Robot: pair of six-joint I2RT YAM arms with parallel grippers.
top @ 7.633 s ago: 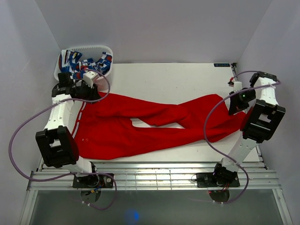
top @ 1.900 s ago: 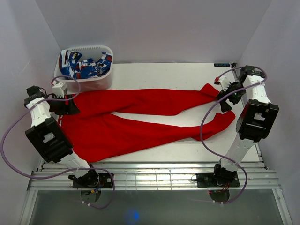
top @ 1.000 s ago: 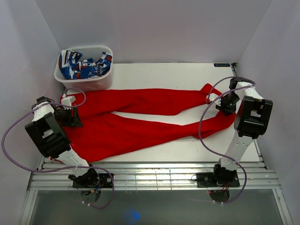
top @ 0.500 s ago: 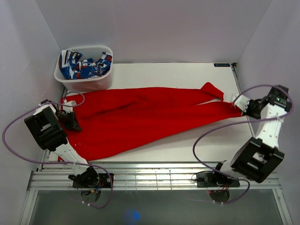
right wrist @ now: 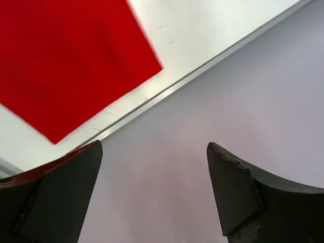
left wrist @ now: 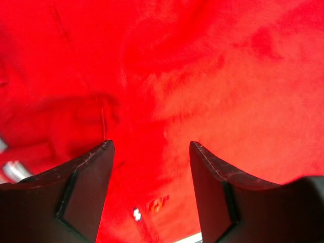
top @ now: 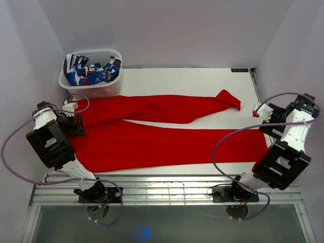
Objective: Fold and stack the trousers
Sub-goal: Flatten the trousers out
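The trousers (top: 162, 136) are lying flat across the table (top: 192, 81), with the waist at the left and both legs running right. The left hand (left wrist: 149, 147) is hovering open over the waist fabric, gripping nothing. The right hand (right wrist: 152, 144) is hanging open and empty at the table's right edge, near the front leg's cuff. A basket (top: 93, 90) of patterned cloth (top: 91, 71) is sitting at the far left corner.
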